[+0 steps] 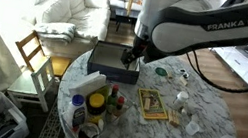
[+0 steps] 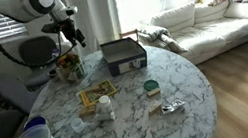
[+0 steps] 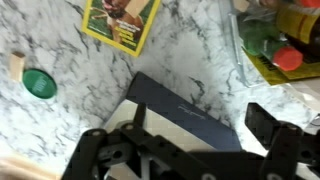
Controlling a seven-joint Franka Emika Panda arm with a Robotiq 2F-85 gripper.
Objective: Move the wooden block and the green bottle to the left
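On marble table (image 2: 183, 89) nr white sofa (image 2: 207, 17) lies wooden block (image 2: 96, 94).

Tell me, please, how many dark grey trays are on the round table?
1. The tray sits at the table's edge nearest the sofa, beside the open gripper. Nothing suggests another is hidden.

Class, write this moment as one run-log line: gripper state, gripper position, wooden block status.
gripper: open, empty | position: above table, beside dark grey tray | wooden block: flat on table, untouched
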